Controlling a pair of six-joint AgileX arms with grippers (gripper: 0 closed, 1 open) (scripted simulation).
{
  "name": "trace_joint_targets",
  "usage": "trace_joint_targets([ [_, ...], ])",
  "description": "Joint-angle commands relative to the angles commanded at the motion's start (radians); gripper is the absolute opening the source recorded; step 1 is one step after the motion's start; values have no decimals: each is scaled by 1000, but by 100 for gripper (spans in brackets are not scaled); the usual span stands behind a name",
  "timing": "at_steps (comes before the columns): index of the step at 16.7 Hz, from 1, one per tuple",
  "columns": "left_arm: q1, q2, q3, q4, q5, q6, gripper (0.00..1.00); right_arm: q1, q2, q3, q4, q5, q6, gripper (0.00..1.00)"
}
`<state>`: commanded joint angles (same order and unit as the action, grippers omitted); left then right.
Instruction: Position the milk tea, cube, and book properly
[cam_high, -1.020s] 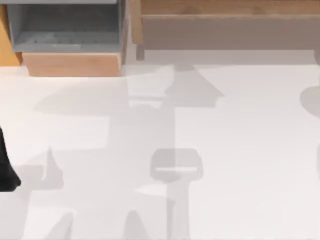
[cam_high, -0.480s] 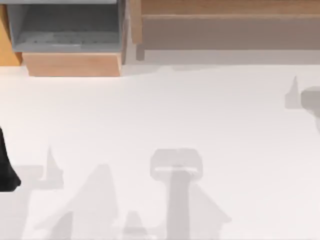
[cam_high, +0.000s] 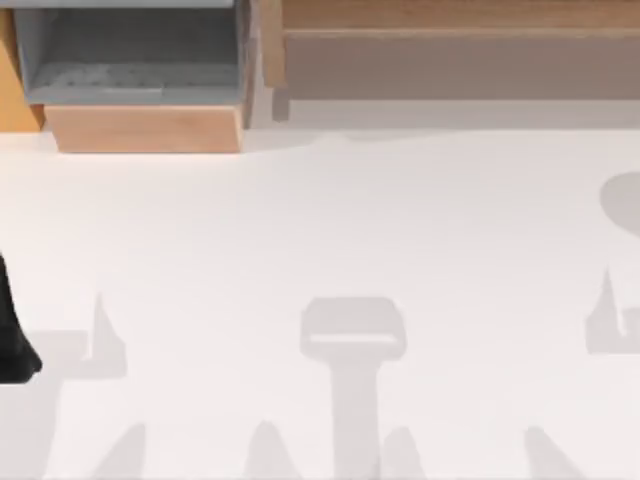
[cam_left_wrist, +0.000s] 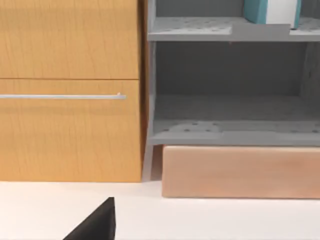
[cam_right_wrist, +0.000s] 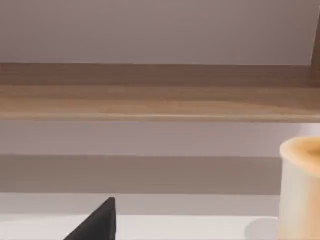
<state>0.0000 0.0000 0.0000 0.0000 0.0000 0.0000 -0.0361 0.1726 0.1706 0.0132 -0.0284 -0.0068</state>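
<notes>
The white table (cam_high: 330, 230) carries only shadows in the top view. The black left arm (cam_high: 12, 335) sits at the table's left edge. A teal-and-white book (cam_left_wrist: 272, 11) stands upright on the upper shelf of the grey open cabinet (cam_left_wrist: 230, 85). The beige cylindrical milk tea cup (cam_right_wrist: 301, 187) stands on the table before a long wooden shelf (cam_right_wrist: 150, 92). No writing is legible. Finger state: cannot tell for either gripper.

A white table (cam_high: 330, 230) fronts a grey open shelf unit (cam_high: 130, 60) and a wooden bench (cam_high: 450, 40).
</notes>
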Motion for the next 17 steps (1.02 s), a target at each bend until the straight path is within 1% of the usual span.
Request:
trace_joint_targets([
  [4, 0, 0, 0, 0, 0, 0, 100, 32, -158, -155, -12, 26, 6, 100],
  [12, -2, 11, 9, 6, -2, 0, 100, 36, -173, -171, -13, 28, 7, 100],
  [14, -12, 63, 54, 32, -10, -2, 100, 36, -173, -171, -13, 28, 7, 100],
  [17, -38, 220, 188, 104, -33, -6, 100, 36, -173, -171, -13, 28, 7, 100],
])
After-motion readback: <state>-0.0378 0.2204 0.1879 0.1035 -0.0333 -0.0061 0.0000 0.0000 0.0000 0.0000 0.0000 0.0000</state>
